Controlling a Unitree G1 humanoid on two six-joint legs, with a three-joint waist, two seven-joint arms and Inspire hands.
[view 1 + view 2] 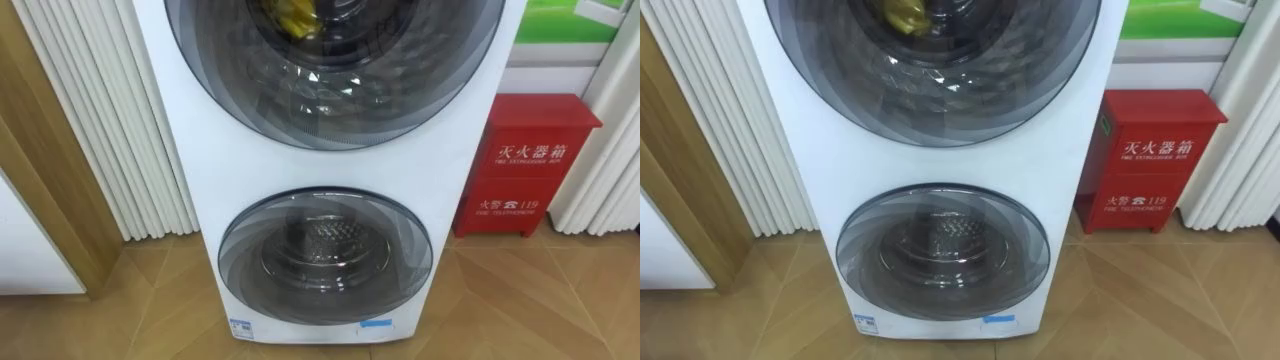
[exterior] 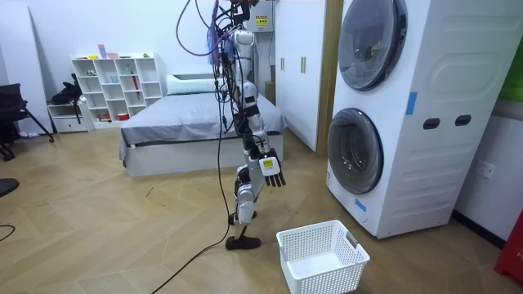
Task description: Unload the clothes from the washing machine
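A white stacked washing machine stands right in front of me, and it is at the room view's right. Its upper round door is closed, with a yellow cloth behind the glass at the top of the view. The lower door is closed too, and bare metal drum shows behind it. In the room view I stand upright a short way from the machine, facing it. My right hand hangs in front of my hip, fingers straight and holding nothing.
A white plastic laundry basket sits on the wooden floor near the machine. A red fire-equipment box stands to the machine's right. White ribbed panels and a wooden frame flank its left. A bed is behind me.
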